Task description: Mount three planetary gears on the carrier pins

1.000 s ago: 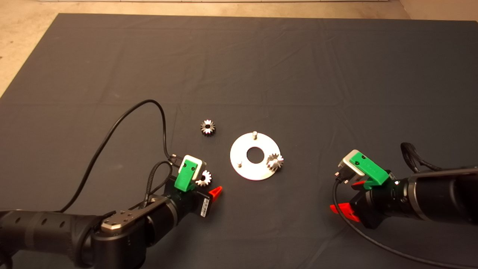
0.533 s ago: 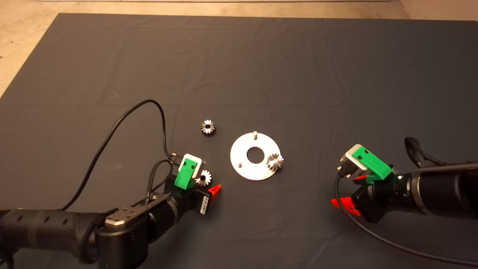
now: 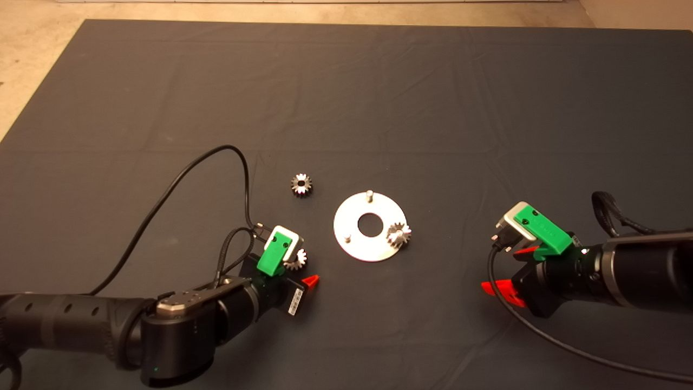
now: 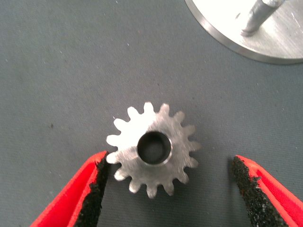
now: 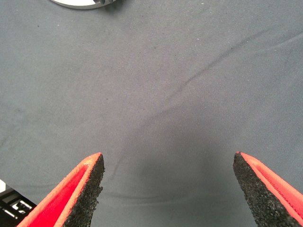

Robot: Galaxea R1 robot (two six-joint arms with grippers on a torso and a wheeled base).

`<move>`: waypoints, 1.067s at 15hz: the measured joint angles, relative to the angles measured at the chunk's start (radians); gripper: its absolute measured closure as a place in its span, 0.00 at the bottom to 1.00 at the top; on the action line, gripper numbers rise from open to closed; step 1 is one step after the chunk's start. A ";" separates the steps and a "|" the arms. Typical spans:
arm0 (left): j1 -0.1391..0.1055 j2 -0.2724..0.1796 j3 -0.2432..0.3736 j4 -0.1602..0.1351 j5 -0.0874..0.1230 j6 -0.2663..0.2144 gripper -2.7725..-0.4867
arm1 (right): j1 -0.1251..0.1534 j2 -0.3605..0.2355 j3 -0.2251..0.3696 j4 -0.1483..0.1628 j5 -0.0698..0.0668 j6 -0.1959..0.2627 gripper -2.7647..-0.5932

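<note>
Between the left fingers: one planetary gear [image 4: 153, 150] lies flat on the mat [image 3: 379, 97], centre hole up; one pad [image 4: 97, 187] touches a tooth, the other pad stands apart from it.
Other gears: one gear [image 3: 399, 234] sits on a carrier pin at the disc [image 3: 352, 246]'s right rim; one loose gear [image 3: 301, 184] lies on the mat up and left of the disc, apart from it.
Free pins: two bare carrier pins, one at the far rim [image 3: 368, 194], one at the left rim [image 3: 347, 236].
Step in hand: picking up the second gear, by my reading; one of three looks installed.
Next move calls for: closing evenly across the teeth, lifting level, then lining the hole over a bare pin, probably the nearer left one.
Left gripper [image 4: 173, 189]: low over the mat just left of the disc, pointing down, jaws spread around the gear.
Right gripper [image 5: 168, 189]: right of the disc, well apart from it, over bare mat, jaws spread and empty.
</note>
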 joint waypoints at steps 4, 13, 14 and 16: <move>-0.049 0.000 -0.024 -0.023 0.000 0.002 0.42 | 0.000 0.000 0.005 0.000 0.003 0.000 0.34; -0.089 -0.001 -0.026 -0.074 -0.001 0.007 0.42 | 0.000 -0.006 0.005 0.000 0.002 0.000 0.34; -0.089 -0.004 -0.015 -0.081 0.000 0.007 0.42 | 0.000 -0.009 0.005 0.000 0.003 0.000 0.34; -0.089 -0.005 0.023 -0.086 0.001 0.007 0.42 | 0.003 -0.014 0.005 0.000 0.002 0.000 0.34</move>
